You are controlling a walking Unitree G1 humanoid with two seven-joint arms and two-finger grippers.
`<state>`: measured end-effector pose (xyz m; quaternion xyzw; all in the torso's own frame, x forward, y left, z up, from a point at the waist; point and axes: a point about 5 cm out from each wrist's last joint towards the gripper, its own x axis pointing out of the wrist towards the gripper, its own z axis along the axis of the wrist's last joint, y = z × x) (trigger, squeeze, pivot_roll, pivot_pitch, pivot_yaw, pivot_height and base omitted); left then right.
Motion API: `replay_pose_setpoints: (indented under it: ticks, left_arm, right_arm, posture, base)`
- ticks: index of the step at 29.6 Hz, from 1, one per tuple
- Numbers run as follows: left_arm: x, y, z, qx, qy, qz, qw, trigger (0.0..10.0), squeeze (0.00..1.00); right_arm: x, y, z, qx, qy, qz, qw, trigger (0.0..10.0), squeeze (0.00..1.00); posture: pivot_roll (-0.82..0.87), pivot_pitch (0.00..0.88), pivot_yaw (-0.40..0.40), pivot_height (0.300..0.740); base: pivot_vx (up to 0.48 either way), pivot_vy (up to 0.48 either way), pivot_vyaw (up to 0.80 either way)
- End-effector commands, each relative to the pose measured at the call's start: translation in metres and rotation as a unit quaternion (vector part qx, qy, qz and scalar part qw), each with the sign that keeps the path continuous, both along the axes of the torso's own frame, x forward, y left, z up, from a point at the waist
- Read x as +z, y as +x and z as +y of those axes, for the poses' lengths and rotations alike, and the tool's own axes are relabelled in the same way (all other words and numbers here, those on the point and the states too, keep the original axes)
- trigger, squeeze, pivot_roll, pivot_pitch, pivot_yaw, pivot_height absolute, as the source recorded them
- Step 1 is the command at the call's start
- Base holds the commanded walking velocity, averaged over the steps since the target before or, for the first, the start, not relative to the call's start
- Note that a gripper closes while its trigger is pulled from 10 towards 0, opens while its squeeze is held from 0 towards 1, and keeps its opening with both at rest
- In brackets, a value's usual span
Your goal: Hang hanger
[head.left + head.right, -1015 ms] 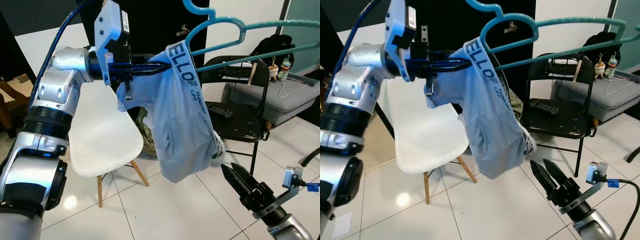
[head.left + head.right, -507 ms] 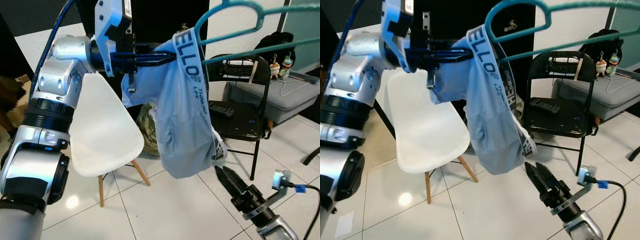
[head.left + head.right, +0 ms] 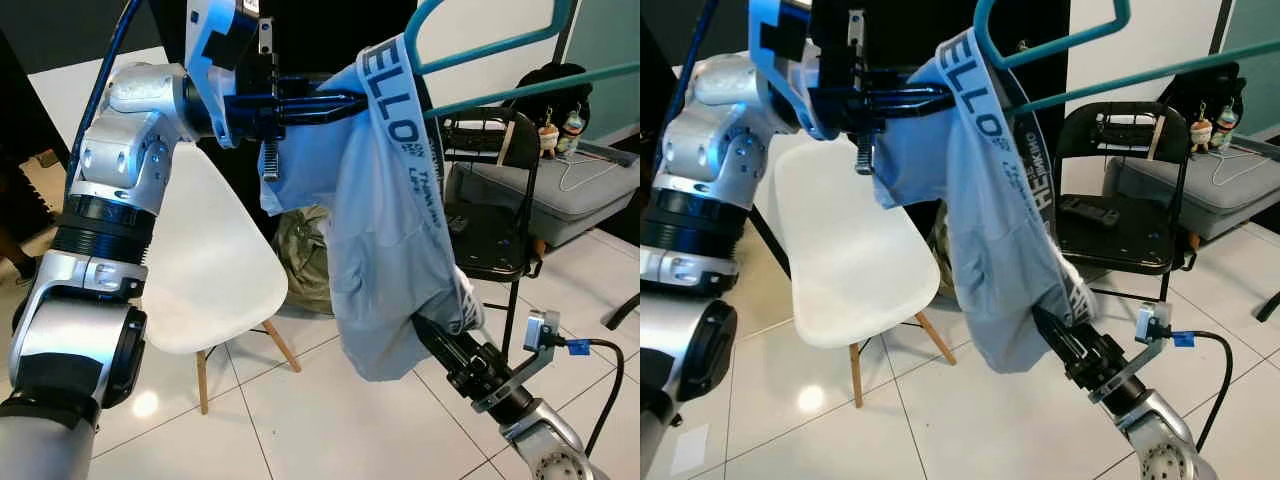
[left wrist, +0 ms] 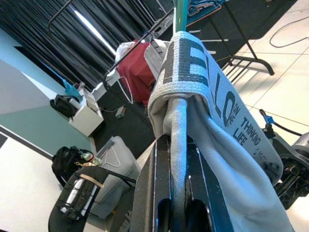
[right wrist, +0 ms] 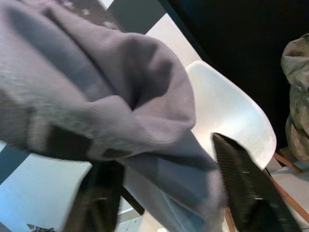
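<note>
Mid-task. The left gripper [image 3: 335,100], raised at head height, is clamped on the waistband of grey shorts [image 3: 395,240] draped over a teal hanger [image 3: 480,45]. The right gripper [image 5: 169,193], jaws spread wide, reaches around the hem without gripping it. A black clothes rack is in sight; hanging probably remains.

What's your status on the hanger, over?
Left claw shut on the grey underwear draped over the teal hanger. Right claw open, at the garment's lower hem. Hanger not hung; black clothes rack in sight.
</note>
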<state>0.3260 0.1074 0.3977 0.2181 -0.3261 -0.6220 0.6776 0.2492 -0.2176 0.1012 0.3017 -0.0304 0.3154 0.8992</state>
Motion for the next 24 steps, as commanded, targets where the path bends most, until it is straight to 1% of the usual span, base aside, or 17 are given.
replay_pose_setpoints:
  ticks: [1, 3, 5, 9, 13, 14, 15, 16, 17, 18, 19, 21, 22, 23, 24]
  left_arm:
    - [0.006, -0.003, 0.000, -0.006, -0.003, -0.010, 1.000, 0.0, 0.00]
    - [0.006, -0.003, 0.000, -0.006, -0.003, -0.010, 1.000, 0.0, 0.00]
    - [0.002, -0.002, 0.001, -0.002, -0.001, -0.004, 1.000, 0.0, 0.00]
    - [0.000, 0.000, 0.001, 0.003, -0.001, -0.001, 1.000, 0.0, 0.00]
    - [-0.007, 0.005, 0.006, 0.018, 0.005, 0.011, 1.000, 0.0, 0.00]
    - [-0.014, 0.009, 0.010, 0.033, 0.014, 0.021, 0.999, 0.0, 0.00]
    - [-0.014, 0.009, 0.010, 0.033, 0.014, 0.021, 0.999, 0.0, 0.00]
    - [-0.025, 0.014, 0.016, 0.051, 0.029, 0.031, 0.998, 0.0, 0.00]
    - [-0.025, 0.014, 0.016, 0.051, 0.029, 0.031, 0.998, 0.0, 0.00]
    - [-0.036, 0.017, 0.023, 0.065, 0.042, 0.043, 0.996, 0.0, 0.00]
    - [-0.036, 0.017, 0.023, 0.065, 0.042, 0.043, 0.996, 0.0, 0.00]
    - [-0.063, 0.019, 0.043, 0.075, 0.066, 0.087, 0.991, 0.0, 0.00]
    - [-0.063, 0.019, 0.043, 0.075, 0.066, 0.087, 0.991, 0.0, 0.00]
    - [-0.073, 0.017, 0.053, 0.074, 0.073, 0.105, 0.989, 0.0, 0.00]
    - [-0.073, 0.017, 0.053, 0.074, 0.073, 0.105, 0.989, 0.0, 0.00]
  right_arm:
    - [0.005, 0.002, 0.005, 0.009, -0.002, -0.014, 1.000, 0.0, 0.00]
    - [0.005, 0.002, 0.005, 0.009, -0.002, -0.014, 1.000, 0.0, 0.00]
    - [0.014, 0.001, 0.004, 0.018, -0.007, -0.033, 0.999, 0.0, 0.00]
    - [0.017, -0.001, 0.004, 0.023, -0.010, -0.042, 0.999, 0.0, 0.00]
    - [0.024, -0.002, 0.000, 0.023, -0.015, -0.056, 0.998, 0.0, 0.00]
    - [0.027, -0.003, -0.002, 0.019, -0.017, -0.062, 0.998, 0.0, 0.00]
    - [0.027, -0.003, -0.002, 0.019, -0.017, -0.062, 0.998, 0.0, 0.00]
    - [0.029, -0.003, -0.005, 0.014, -0.020, -0.067, 0.997, 0.0, 0.00]
    - [0.029, -0.003, -0.005, 0.014, -0.020, -0.067, 0.997, 0.0, 0.00]
    - [0.031, -0.003, -0.008, 0.009, -0.022, -0.070, 0.997, 0.0, 0.00]
    - [0.031, -0.003, -0.008, 0.009, -0.022, -0.070, 0.997, 0.0, 0.00]
    - [0.033, -0.005, -0.016, -0.006, -0.029, -0.074, 0.997, 0.0, 0.00]
    - [0.033, -0.005, -0.016, -0.006, -0.029, -0.074, 0.997, 0.0, 0.00]
    - [0.034, -0.006, -0.020, -0.012, -0.032, -0.074, 0.997, 0.0, 0.00]
    - [0.034, -0.006, -0.020, -0.012, -0.032, -0.074, 0.997, 0.0, 0.00]
  posture:
    - [-0.02, 0.000, 0.104, 0.740]
    - [-0.02, 0.000, 0.104, 0.740]
    - [-0.02, 0.000, 0.105, 0.740]
    - [-0.02, 0.000, 0.105, 0.740]
    - [-0.03, 0.000, 0.107, 0.740]
    - [-0.03, 0.000, 0.108, 0.740]
    - [-0.03, 0.000, 0.108, 0.740]
    - [-0.03, 0.000, 0.110, 0.740]
    - [-0.03, 0.000, 0.110, 0.740]
    - [-0.03, 0.000, 0.109, 0.740]
    - [-0.03, 0.000, 0.109, 0.740]
    - [-0.03, 0.000, 0.110, 0.740]
    - [-0.03, 0.000, 0.110, 0.740]
    - [-0.03, 0.000, 0.109, 0.740]
    - [-0.03, 0.000, 0.109, 0.740]
  base:
    - [0.000, 0.000, 0.00]
    - [0.000, 0.000, 0.00]
    - [0.000, 0.000, 0.00]
    - [0.000, 0.000, 0.00]
    - [0.000, 0.000, 0.00]
    - [0.000, 0.000, 0.00]
    - [0.000, 0.000, 0.00]
    - [0.000, 0.000, 0.00]
    - [0.000, 0.000, 0.00]
    - [0.000, 0.000, 0.00]
    - [0.000, 0.000, 0.00]
    - [0.000, 0.000, 0.00]
    - [0.000, 0.000, 0.00]
    - [0.000, 0.000, 0.00]
    - [0.000, 0.000, 0.00]
